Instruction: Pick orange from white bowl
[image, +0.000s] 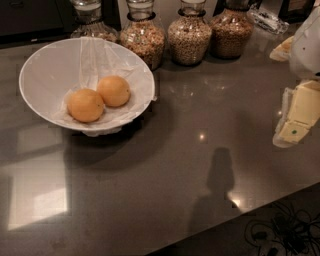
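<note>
The white bowl (40, 65), wide and lined with crinkled translucent paper, stands at the back left of the dark countertop. Two round orange fruits lie in it, touching. The orange (86, 105), slightly paler and yellower, is at the front left. Its deeper-coloured twin (114, 91) is behind it to the right. My gripper (292, 131), pale yellow with a white arm above it, hangs at the right edge of the view over the counter. It is far to the right of the bowl, and nothing shows in it.
Several glass jars of grains (189, 37) stand in a row along the back, just behind and right of the bowl. The counter's front edge (240, 220) runs diagonally at the bottom right, with cables (285, 232) on the floor below.
</note>
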